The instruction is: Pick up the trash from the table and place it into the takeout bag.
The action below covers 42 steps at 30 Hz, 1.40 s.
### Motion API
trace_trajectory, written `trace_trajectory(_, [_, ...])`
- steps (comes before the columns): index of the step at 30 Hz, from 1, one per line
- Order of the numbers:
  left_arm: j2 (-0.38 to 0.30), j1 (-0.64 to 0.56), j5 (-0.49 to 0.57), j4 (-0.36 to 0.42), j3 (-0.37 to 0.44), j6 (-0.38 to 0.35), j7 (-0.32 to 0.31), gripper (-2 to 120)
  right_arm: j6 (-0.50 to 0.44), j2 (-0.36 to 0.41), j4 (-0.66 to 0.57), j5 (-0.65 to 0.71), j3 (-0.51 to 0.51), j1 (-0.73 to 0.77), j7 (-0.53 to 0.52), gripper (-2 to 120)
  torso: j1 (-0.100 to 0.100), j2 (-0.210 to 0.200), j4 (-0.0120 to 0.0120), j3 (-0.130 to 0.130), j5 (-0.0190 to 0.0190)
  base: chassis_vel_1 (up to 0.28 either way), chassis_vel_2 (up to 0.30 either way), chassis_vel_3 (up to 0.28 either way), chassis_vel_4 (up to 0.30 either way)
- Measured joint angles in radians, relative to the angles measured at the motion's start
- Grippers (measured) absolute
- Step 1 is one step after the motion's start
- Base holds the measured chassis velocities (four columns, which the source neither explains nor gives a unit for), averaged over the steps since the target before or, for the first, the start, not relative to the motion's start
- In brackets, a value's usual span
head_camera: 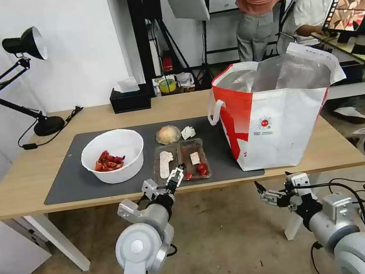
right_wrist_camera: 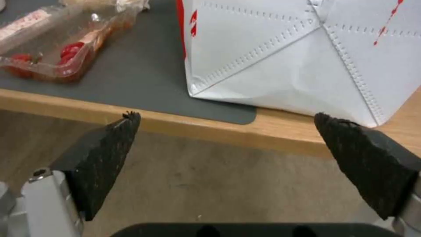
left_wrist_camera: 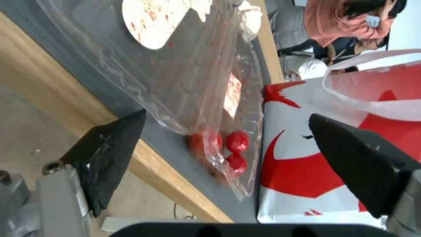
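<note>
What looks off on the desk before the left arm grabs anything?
Nothing spilled or tipped. The clear tray lies flat near the mat's front edge, tomatoes inside; bowl upright, takeout bag standing open. Left gripper is open at the tray's front edge; right gripper is open below the table edge.

The wooden table [head_camera: 33, 177] carries a grey mat [head_camera: 68, 184], lamp [head_camera: 28, 82] and tissue box [head_camera: 130, 100].
</note>
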<state>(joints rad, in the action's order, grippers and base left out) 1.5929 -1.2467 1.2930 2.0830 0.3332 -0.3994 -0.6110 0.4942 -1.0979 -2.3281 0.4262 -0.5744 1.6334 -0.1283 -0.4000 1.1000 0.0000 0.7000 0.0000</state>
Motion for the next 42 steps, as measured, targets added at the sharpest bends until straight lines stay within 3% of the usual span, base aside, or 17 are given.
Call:
trace_trajectory(12, [-0.001,0.007,-0.004,-0.004,-0.001,0.021,-0.005,100,-0.001,-0.005,0.008,-0.008,0.008,0.000,0.000,100,0.000,0.000,0.0000,0.000,0.0000,0.000,0.000,0.000,0.000])
trace_trajectory(25, [-0.003,-0.001,-0.035,0.028,-0.005,0.058,0.074,100,-0.002,-0.017,0.010,-0.026,0.014,0.006,0.000,100,0.000,0.000,0.0000,0.000,0.0000,0.000,0.000,0.000,0.000])
trace_trajectory(42, [-0.014,0.006,-0.034,0.064,0.003,0.073,0.116,100,-0.003,-0.028,0.000,-0.041,0.016,0.021,0.002,100,0.000,0.000,0.0000,0.000,0.0000,0.000,0.000,0.000,0.000])
